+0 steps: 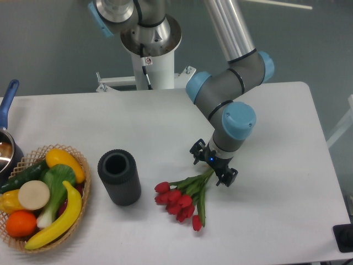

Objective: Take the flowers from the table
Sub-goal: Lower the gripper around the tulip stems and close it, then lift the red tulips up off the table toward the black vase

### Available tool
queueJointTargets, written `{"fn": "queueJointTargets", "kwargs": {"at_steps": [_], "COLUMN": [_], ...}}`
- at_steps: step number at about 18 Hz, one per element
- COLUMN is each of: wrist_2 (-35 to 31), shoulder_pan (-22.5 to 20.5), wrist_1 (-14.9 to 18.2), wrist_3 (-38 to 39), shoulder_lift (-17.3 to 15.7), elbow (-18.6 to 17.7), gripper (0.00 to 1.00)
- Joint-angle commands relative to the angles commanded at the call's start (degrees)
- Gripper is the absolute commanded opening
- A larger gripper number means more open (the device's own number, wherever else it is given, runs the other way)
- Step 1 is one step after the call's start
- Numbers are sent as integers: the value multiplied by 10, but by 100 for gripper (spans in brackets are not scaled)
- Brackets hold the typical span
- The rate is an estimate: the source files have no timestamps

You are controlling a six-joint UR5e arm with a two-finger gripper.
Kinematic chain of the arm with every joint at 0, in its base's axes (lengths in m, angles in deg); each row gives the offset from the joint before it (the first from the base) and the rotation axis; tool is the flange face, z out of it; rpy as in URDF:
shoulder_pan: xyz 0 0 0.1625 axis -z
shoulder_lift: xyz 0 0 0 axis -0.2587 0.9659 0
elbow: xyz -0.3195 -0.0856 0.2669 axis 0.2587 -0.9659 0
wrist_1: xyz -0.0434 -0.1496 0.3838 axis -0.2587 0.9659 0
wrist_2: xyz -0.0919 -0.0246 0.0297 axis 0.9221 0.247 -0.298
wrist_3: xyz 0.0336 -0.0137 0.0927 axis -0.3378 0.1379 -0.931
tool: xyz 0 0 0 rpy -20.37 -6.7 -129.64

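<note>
At desk centre-right, fixed cam view: bunch of red tulips w/ long green stems lies flat on the large white rounded-corner desk. Blooms point left/down, stem ends run up-right under the arm's black two-finger pincer.

Pincer sits low, right over the stem ends, wrist w/ blue cap above it. Fingers look to straddle the stems, one on each side, spread apart, not pressed onto the stems.

Other items, all left of the bunch and well apart from the pincer: dark grey cylindrical cup, open top, near the blooms but not touching. Woven wicker basket of toy fruit and veg at the left edge: banana, orange, leafy green w/ white stalk. Dark pot w/ blue handle at far left, cut off by the frame.

Progress, as judged: approach done, pincer at grasp spot on stems. Bunch not lifted, whole length resting on desk. Left to do: close fingers on stems, raise bunch clear.
</note>
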Motion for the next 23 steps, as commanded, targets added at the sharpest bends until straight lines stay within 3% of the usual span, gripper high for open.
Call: {"fn": "queueJointTargets", "kwargs": {"at_steps": [3,18,23], "wrist_2": [0,-1,0], "shoulder_pan": [3,4,4], "wrist_1": [0,0,0], "wrist_3": [4,31,37], "shoulder_lift": [0,-4,-6], "elbow": [0,1,4], "gripper": [72,17,16]}}
